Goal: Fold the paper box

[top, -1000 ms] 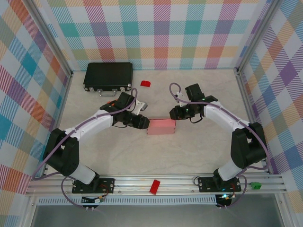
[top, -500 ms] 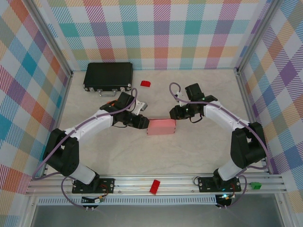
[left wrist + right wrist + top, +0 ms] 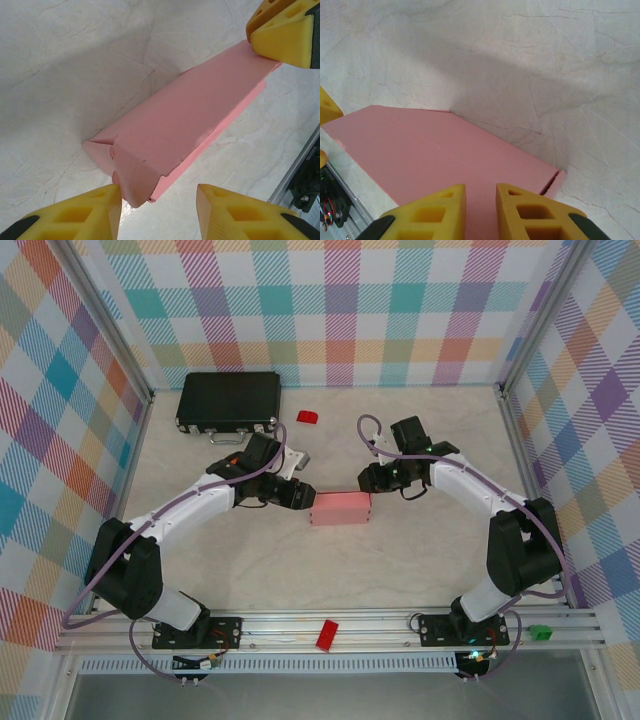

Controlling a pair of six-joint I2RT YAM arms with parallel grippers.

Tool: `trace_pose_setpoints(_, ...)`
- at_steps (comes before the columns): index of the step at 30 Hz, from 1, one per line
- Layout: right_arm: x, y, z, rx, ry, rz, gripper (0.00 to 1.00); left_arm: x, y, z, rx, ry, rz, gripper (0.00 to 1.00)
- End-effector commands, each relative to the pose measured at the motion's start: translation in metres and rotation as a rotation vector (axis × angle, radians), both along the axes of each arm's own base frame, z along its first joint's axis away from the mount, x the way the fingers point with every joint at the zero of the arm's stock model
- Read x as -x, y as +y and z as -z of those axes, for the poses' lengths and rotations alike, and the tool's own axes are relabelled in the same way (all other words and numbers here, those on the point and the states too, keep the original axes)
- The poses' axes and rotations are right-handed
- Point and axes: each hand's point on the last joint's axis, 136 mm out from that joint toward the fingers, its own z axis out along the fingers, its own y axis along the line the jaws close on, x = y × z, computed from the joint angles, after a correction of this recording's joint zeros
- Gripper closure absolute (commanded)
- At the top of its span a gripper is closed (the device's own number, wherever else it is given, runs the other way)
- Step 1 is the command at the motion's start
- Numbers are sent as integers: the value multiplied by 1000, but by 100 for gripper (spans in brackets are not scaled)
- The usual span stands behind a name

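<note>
The paper box (image 3: 340,508) is a closed light-pink rectangular box lying mid-table. My left gripper (image 3: 300,497) sits at its left end and is open. In the left wrist view the box (image 3: 185,120) runs away from the jaws, its folded end flap close to the left fingertip (image 3: 107,200) and bare table in front of the other. My right gripper (image 3: 368,480) is at the box's far right corner. In the right wrist view it (image 3: 480,200) hovers low over the box top (image 3: 420,150), fingers a narrow gap apart with nothing between them. A small flap edge (image 3: 555,181) juts out at that end.
A black hard case (image 3: 229,401) lies at the back left, with a small red block (image 3: 307,417) to its right. Another red block (image 3: 327,634) rests on the front aluminium rail. Plaid walls close in the left, back and right sides.
My left gripper's jaws have widened a little and the arm has eased slightly back from the box's end. The box and the right arm have stayed put.
</note>
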Motion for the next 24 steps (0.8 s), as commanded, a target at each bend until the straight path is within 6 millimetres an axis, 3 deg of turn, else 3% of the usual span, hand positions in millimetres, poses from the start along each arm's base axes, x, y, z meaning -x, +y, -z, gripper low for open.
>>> trace_pose_setpoints(1,4,0,6,21,27,-10,77,1,-8,-7,31,-5,18,58)
trace_pose_setpoints(13,2,1,6,21,26,-9,77,5,-15,-9,72,19,45,68)
trace_pose_setpoints(24,3,0,7,22,29,-9,77,2,-18,-4,86,38,31,68)
